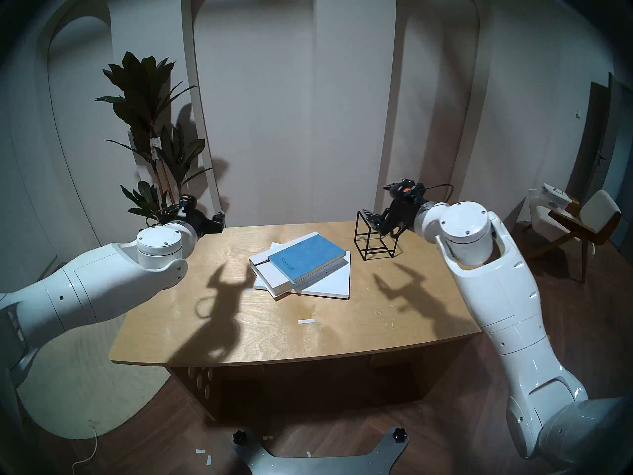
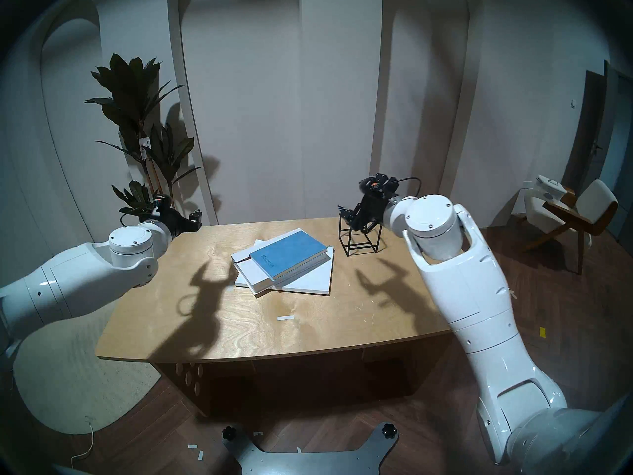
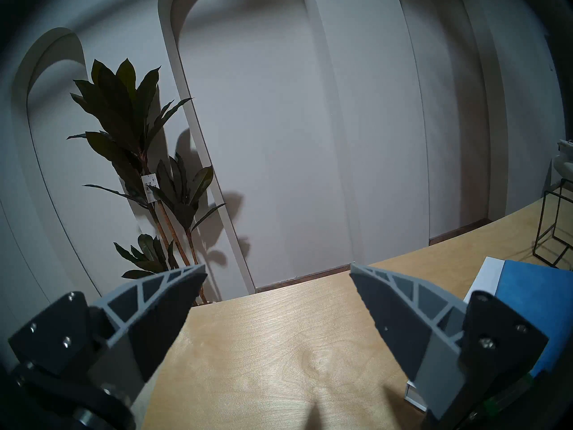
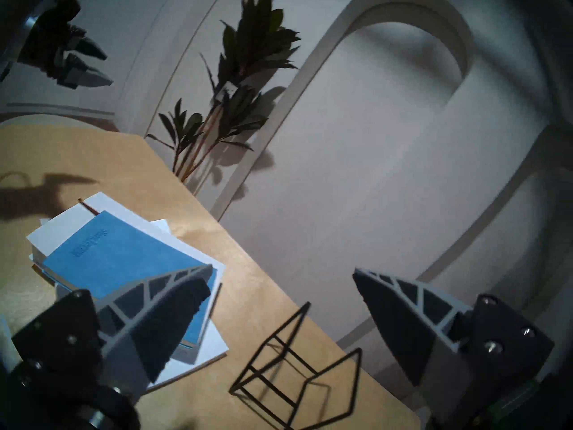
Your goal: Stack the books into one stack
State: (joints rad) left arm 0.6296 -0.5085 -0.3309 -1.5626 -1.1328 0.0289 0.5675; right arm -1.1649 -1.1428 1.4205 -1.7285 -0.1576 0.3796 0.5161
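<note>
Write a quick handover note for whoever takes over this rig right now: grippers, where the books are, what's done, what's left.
Left gripper: open, empty, raised over the table's left far corner.
Right gripper: open, empty, raised beside the black wire rack.
Books: all in one pile at the table's middle. Large thin white booklet at the bottom, thick white hardcover on it, blue notebook on top.
Done: the three are stacked, though skewed, edges not lined up.
Left: probably nothing; square the pile up if a neat stack is wanted.
</note>
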